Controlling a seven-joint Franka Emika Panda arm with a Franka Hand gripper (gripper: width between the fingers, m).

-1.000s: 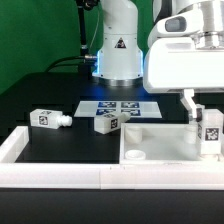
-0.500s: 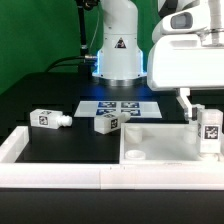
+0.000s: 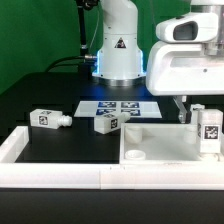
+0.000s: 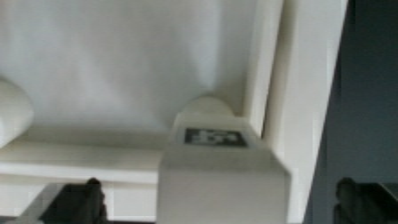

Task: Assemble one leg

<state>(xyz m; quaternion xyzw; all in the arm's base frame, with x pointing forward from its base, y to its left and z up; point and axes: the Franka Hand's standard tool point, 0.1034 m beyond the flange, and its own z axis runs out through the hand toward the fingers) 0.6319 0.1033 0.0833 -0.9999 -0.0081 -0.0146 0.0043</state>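
Note:
One leg (image 3: 208, 130), a white block with a black-and-white tag, stands upright in the near right corner of the large white panel (image 3: 160, 156). My gripper (image 3: 204, 112) is lowered over it, with one finger on each side. In the wrist view the leg (image 4: 222, 160) stands between my dark fingertips (image 4: 79, 200), with a gap on both sides, so the gripper (image 4: 217, 206) is open and not gripping it. Two more legs (image 3: 48, 119) (image 3: 107, 123) lie on the black table at the exterior view's left and middle.
The marker board (image 3: 118, 105) lies behind the middle leg, in front of the arm's base (image 3: 118, 50). A white rail (image 3: 60, 175) runs along the table's front and left. A round boss (image 3: 135, 154) sits in the panel's near left corner.
My hand has turned in place above the panel. The leg in the corner and the two loose legs have not moved.

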